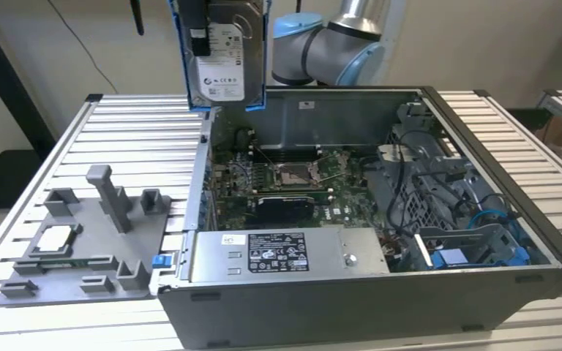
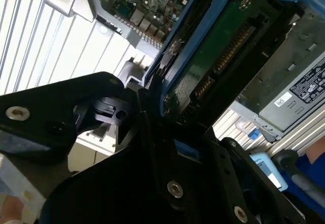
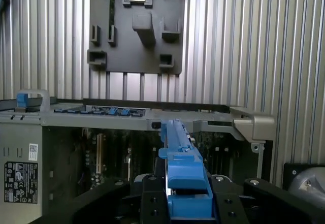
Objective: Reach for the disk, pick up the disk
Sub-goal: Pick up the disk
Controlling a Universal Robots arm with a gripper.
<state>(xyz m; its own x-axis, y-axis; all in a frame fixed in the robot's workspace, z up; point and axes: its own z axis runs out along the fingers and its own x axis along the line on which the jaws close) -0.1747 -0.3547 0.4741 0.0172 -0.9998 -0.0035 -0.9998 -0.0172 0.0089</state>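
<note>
Holding disk (image 1: 225,62) clamped edge-on in gripper (image 3: 189,201), hanging beneath it with long axis vertical, high over the far corner of case (image 1: 359,314) at the exterior view's left.

You see the case (image 1: 359,314) open on the table (image 1: 135,139), the disk (image 1: 225,66) hanging upright above its far corner on the exterior view's left. Beside the case on that side lies the tray (image 1: 56,292), a chip (image 1: 55,238) in it. Inside the case, the power supply (image 1: 281,256) sits along the near wall; the arm (image 1: 335,47) stands behind.
</note>
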